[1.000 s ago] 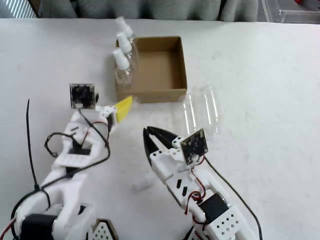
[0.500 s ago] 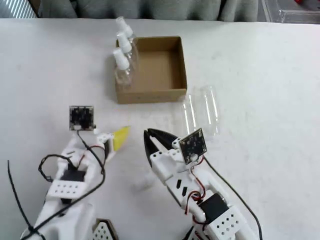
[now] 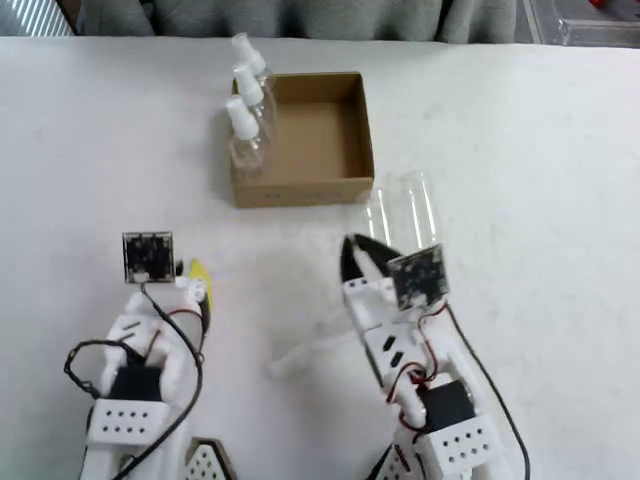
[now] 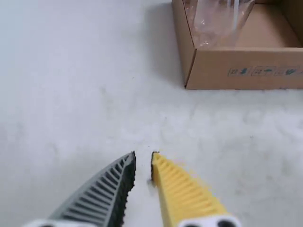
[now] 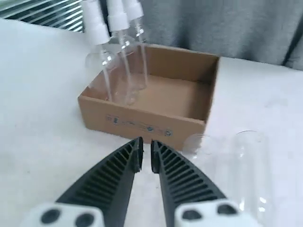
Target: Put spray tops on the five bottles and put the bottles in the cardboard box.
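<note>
The cardboard box (image 3: 345, 185) stands open at the table's middle back. Three clear bottles with white spray tops (image 3: 245, 100) stand upright along its left side; they stand inside the box (image 5: 142, 125) in the right wrist view. Two clear bottles without tops (image 3: 403, 222) lie side by side on the table just right of the box's front corner. A white spray top (image 3: 300, 353) lies between the arms. My left gripper (image 3: 195, 272) (image 4: 143, 163) is shut and holds nothing, well in front of the box (image 4: 241, 68). My right gripper (image 3: 358, 248) (image 5: 146, 147) is shut, holding nothing, beside the lying bottles (image 5: 246, 161).
A clear plastic container (image 3: 580, 22) sits at the back right corner. A grey curtain (image 5: 227, 23) hangs behind the table. Bare white table lies left of the box and to the far right.
My left arm has drawn back from the box toward the front edge. My right arm has swung right and forward, up to the two lying bottles.
</note>
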